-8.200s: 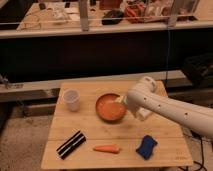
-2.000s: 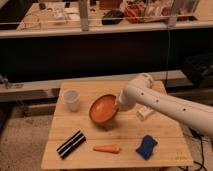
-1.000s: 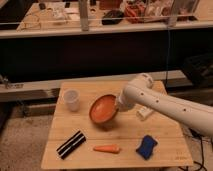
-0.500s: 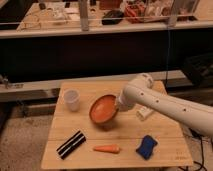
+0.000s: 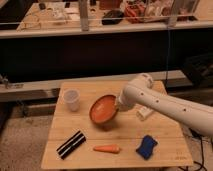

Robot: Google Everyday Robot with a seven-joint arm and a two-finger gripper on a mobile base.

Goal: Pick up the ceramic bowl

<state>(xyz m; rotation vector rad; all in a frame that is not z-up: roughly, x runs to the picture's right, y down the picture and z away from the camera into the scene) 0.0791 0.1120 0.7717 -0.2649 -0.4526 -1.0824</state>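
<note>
The gripper clamps the right rim of the tilted bowl over the middle of the table. Right of the bowl, the arm bars the way, with a small white thing lying under it. Left of the bowl stands 1 cup, near but apart, with bare wood between them. In front of the bowl lie 3 things, each apart from the others: black strips to the front left, a carrot straight ahead and a sponge to the front right. Behind the bowl, bare wood runs to the table's far edge.
</note>
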